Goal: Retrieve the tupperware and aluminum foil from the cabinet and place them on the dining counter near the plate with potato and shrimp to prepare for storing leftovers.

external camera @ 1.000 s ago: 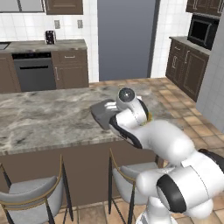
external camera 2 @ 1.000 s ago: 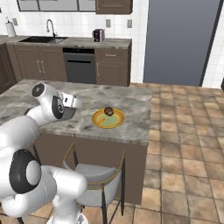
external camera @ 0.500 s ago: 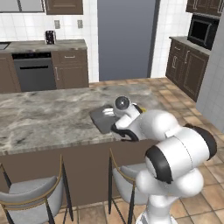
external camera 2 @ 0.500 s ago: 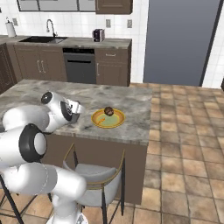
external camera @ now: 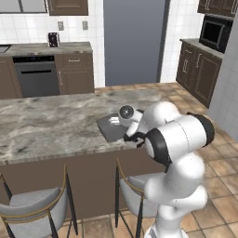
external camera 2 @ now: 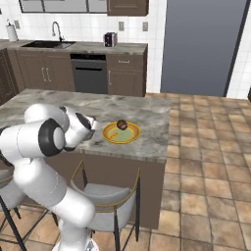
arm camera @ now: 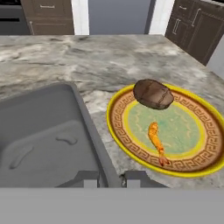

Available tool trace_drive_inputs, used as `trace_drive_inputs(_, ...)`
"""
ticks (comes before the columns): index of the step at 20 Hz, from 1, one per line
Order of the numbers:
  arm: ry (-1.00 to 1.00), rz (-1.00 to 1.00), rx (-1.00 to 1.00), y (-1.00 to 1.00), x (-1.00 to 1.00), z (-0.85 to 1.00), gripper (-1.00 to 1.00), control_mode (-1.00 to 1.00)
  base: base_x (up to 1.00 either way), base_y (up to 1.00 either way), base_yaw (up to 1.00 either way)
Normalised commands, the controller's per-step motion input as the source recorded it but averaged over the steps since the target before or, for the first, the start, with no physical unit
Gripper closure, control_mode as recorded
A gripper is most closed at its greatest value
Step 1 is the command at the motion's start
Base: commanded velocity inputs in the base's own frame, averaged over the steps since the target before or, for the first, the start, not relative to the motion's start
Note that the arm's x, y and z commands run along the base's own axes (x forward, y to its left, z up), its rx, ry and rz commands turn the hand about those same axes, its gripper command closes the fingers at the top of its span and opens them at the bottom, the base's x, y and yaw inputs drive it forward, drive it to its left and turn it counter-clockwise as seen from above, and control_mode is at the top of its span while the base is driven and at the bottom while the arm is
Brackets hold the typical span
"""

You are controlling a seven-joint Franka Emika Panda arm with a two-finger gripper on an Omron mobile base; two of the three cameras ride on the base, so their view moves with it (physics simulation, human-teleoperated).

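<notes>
I can read no brand, label or writing on anything here. My jaws are closed on the rim of the grey tub (arm camera: 43, 140), pinching its near corner wall; the fingertips (arm camera: 135, 178) sit low at the edge of the hand view, so the exact contact is hard to judge. My gripper (external camera: 122, 122) hangs low over the desk (external camera: 46, 125), whose top is grey-beige veined marble on a brown base.

The tub stands on the desk just beside the yellow plate (arm camera: 131, 144), with a narrow strip of marble between them. The plate has a brown patterned ring and a pale green centre. On it lie a dark brown potato (arm camera: 153, 93) near its far rim and an orange shrimp (arm camera: 156, 142) near its middle.

Two grey stools (external camera: 32, 211) with brass-coloured frames stand at the near side of the desk. Beyond the desk, brown base cabinets (external camera 2: 46, 73) and a dark dishwasher (external camera: 37, 76) line a white-tiled wall, with a sink tap (external camera 2: 58, 30) and a small toaster (external camera 2: 110, 39) on the worktop. The floor (external camera 2: 206, 147) is terracotta tile.
</notes>
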Motion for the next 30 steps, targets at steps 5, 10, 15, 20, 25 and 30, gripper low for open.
trace_drive_inputs(5, 0.00, -0.10, 0.00, 0.01, 0.63, -0.25, 1.00, -1.00, 0.00, 0.00, 0.00)
trace_drive_inputs(10, 0.00, -0.10, 0.00, 0.10, 0.58, -0.39, 1.00, -1.00, 0.00, 0.00, 0.00)
trace_drive_inputs(15, 0.00, -0.07, 0.00, 0.18, 0.45, -0.58, -1.00, -1.00, 0.00, 0.00, 0.00)
trace_drive_inputs(20, 0.08, -0.08, 0.00, 0.04, 0.23, 0.40, -1.00, -1.00, 0.00, 0.00, 0.00)
trace_drive_inputs(25, 0.07, -0.04, 0.00, 0.00, 0.00, 1.00, -1.00, -1.00, 0.00, 0.00, 0.00)
trace_drive_inputs(30, 0.01, 0.00, -0.04, 0.02, -0.26, 1.00, -1.00, -1.00, 0.00, 0.00, 0.00)
